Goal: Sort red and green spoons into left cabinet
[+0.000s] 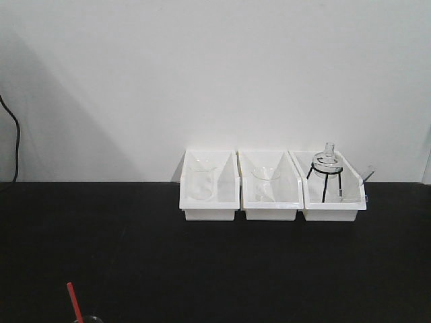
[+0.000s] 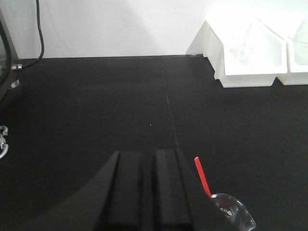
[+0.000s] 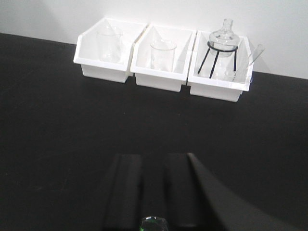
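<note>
Two pincers are shown: left gripper (image 2: pixel 147 159) closed, empty, beside red spoon (image 2: pixel 202 175); grip of right gripper (image 3: pixel 153 161) cannot be told.

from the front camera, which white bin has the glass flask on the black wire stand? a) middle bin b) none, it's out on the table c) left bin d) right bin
d: the right bin holds the flask sitting on the black stand, while the left bin and middle bin have no stand in them.
</note>
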Motion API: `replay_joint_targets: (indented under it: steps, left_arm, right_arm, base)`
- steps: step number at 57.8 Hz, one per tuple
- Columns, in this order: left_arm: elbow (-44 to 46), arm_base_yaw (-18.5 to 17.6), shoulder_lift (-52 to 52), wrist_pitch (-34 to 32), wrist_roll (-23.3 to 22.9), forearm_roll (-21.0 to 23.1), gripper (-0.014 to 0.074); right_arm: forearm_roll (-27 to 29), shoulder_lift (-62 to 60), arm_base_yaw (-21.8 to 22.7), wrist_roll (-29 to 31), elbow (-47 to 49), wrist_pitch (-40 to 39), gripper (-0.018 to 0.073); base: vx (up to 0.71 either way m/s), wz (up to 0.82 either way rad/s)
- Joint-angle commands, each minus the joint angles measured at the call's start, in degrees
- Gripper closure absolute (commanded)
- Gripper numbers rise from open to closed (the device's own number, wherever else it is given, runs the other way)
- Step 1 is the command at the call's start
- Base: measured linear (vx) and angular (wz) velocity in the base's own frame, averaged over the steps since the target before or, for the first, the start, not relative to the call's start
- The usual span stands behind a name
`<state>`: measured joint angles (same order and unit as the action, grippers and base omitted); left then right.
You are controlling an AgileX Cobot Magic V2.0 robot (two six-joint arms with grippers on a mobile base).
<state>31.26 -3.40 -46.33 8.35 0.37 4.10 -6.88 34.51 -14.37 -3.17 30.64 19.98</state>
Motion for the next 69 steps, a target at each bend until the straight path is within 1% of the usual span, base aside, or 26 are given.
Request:
replay_joint_targets:
  steps: [1, 4, 8, 10, 14, 21, 26, 34, 38, 41, 47, 53, 56, 63, 69]
  left_arm:
    - [2.19, 0.00, -0.48, -4.07, -0.37, 0.61, 0.0227]
    - [2.19, 0.00, -0.70, -3.93, -0.37, 0.61, 0.0190]
    - [2.19, 0.00, -1.21, -3.65, -0.37, 0.61, 0.0148]
    - [2.19, 0.00, -1.46, -3.28, -0.37, 0.61, 0.0130]
    - [2.19, 0.00, -1.74, -2.86, -0.37, 0.67, 0.0117]
    - [2.19, 0.00, -2.07, -2.25, -0.71, 0.67, 0.0119]
    - [2.19, 0.00, -2.15, -1.85, -0.71, 0.72, 0.0119]
    - [2.19, 0.00, -2.15, -1.60, -0.71, 0.72, 0.0119]
    - [2.19, 0.00, -2.15, -1.65, -0.71, 0.72, 0.0119]
    - [2.19, 0.00, -2.15, -1.65, -0.71, 0.72, 0.0119]
    - [2.19, 0.00, -2.15, -1.59, -0.71, 0.72, 0.0119]
    - [2.19, 0.00, -2.15, -1.53, -0.71, 0.72, 0.0119]
    - [2.19, 0.00, -2.15, -1.53, -0.71, 0.72, 0.0119]
    - [2.19, 0.00, -2.15, -1.53, -0.71, 0.72, 0.0119]
    - [2.19, 0.00, -2.15, -1.54, -0.71, 0.67, 0.0119]
  right_arm:
    - [-0.15, 0.26, -0.01, 0.57, 2.01, -4.37, 0.0099]
    - [-0.15, 0.26, -0.01, 0.57, 2.01, -4.38, 0.0010]
    - [-0.15, 0.26, -0.01, 0.57, 2.01, -4.69, -0.0084]
    - [-0.15, 0.26, -0.01, 0.57, 2.01, -5.05, -0.0125]
    - [0.00, 0.26, -0.01, 0.30, 2.01, -6.16, -0.0172]
    - [2.94, 0.26, -0.01, 0.12, 1.89, -6.95, -0.0167]
    - [2.89, 1.14, -0.01, 4.66, 0.05, -7.20, -0.0146]
    - [3.95, 5.81, -0.01, 12.72, -7.85, -9.58, -0.0087]
    - [4.87, 8.94, -0.01, 16.25, -11.85, -12.29, -0.0047]
    - [5.94, 11.73, -0.01, 18.03, -14.52, -16.46, -0.0015]
    - [7.42, 13.78, -0.13, 18.31, -14.52, -22.73, 0.0029]
    - [7.37, 15.50, -0.19, 18.31, -14.62, -26.50, 0.0055]
    - [6.88, 16.86, -0.19, 18.41, -14.62, -27.39, 0.0062]
    - [3.65, 21.23, -0.19, 18.56, -14.62, -29.80, 0.0074]
    - [3.52, 25.88, -0.19, 18.56, -14.62, -33.26, 0.0082]
  base:
    - [0.00, 0.00]
    - [0.00, 0.00]
    - [0.00, 0.00]
    - [0.00, 0.00]
    - [0.00, 0.00]
    - [0.00, 0.00]
    - [0.00, 0.00]
    - [0.00, 0.00]
    - [0.00, 0.00]
    - [0.00, 0.00]
    - [0.00, 0.00]
    - [0.00, 0.00]
    - [0.00, 0.00]
    - [0.00, 0.00]
    - [0.00, 0.00]
